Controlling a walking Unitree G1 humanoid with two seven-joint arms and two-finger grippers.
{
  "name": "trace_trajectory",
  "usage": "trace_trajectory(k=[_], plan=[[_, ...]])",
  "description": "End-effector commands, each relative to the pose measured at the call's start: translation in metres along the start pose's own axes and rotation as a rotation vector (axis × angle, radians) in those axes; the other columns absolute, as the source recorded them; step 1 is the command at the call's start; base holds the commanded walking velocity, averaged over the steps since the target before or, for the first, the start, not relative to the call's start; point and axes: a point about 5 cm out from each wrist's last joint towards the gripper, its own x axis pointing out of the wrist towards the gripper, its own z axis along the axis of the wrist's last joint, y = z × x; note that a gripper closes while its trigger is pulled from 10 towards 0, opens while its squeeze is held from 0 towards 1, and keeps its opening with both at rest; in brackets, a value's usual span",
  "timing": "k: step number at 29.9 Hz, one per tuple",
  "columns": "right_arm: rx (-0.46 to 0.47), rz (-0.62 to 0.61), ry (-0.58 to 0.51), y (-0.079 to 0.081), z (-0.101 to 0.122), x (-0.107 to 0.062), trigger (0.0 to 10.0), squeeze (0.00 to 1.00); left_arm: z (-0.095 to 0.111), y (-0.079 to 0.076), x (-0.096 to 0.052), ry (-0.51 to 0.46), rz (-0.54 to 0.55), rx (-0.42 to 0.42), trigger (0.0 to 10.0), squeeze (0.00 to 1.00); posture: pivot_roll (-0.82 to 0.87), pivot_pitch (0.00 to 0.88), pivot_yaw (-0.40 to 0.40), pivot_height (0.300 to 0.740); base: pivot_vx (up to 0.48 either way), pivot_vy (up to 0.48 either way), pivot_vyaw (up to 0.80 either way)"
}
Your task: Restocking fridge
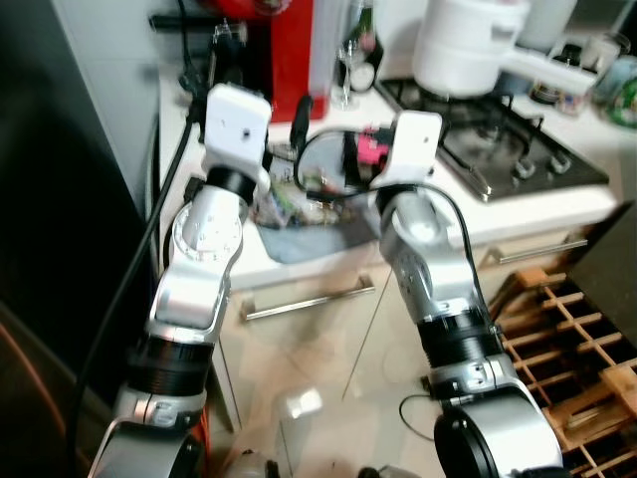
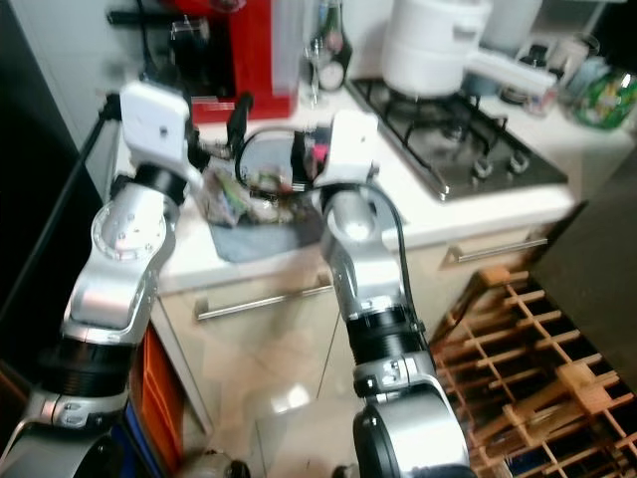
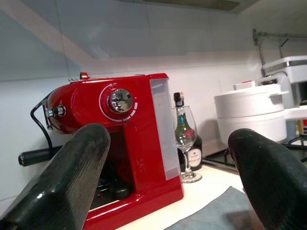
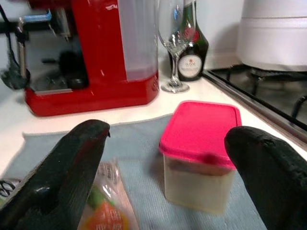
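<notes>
Pink-lidded translucent plastic container (image 4: 200,152) sits on the blue-grey cloth (image 4: 139,143), just ahead of your right gripper (image 4: 168,187) and between its two black fingers (image 4: 62,177), which stand wide apart and touch nothing. Beside the near finger lies a clear plastic bag (image 4: 103,211) with orange and green contents. Beyond the container you have a red espresso machine (image 4: 96,52), a clear wine glass (image 4: 173,43) and a dark bottle (image 4: 192,38); a white lidded pot (image 4: 276,33) stands on the black gas hob (image 1: 498,139). Your left gripper (image 3: 168,182) hovers well above the white counter (image 3: 206,182), fingers spread, holding nothing, facing the espresso machine.
</notes>
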Motion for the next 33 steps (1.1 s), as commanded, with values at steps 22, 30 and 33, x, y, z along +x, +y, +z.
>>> trace_trajectory(k=[22, 30, 33], plan=[[-0.060, -0.176, 0.073, -0.004, 0.001, 0.022, 10.0, 0.00, -0.003, 0.000, -0.001, 0.015, 0.001, 0.009, 10.0, 0.00, 0.08, 0.000, -0.059, 0.740, 0.000, 0.000, 0.00], [-0.045, -0.169, 0.115, 0.000, -0.007, 0.026, 10.0, 0.00, -0.004, 0.002, -0.003, 0.022, 0.008, 0.018, 10.0, 0.00, 0.09, 0.000, -0.065, 0.740, 0.000, 0.000, 0.00], [-0.066, -0.184, 0.115, -0.003, -0.007, 0.027, 10.0, 0.00, -0.004, 0.003, -0.004, 0.025, 0.011, 0.021, 10.0, 0.00, 0.09, 0.000, -0.066, 0.740, 0.000, 0.000, 0.00]])
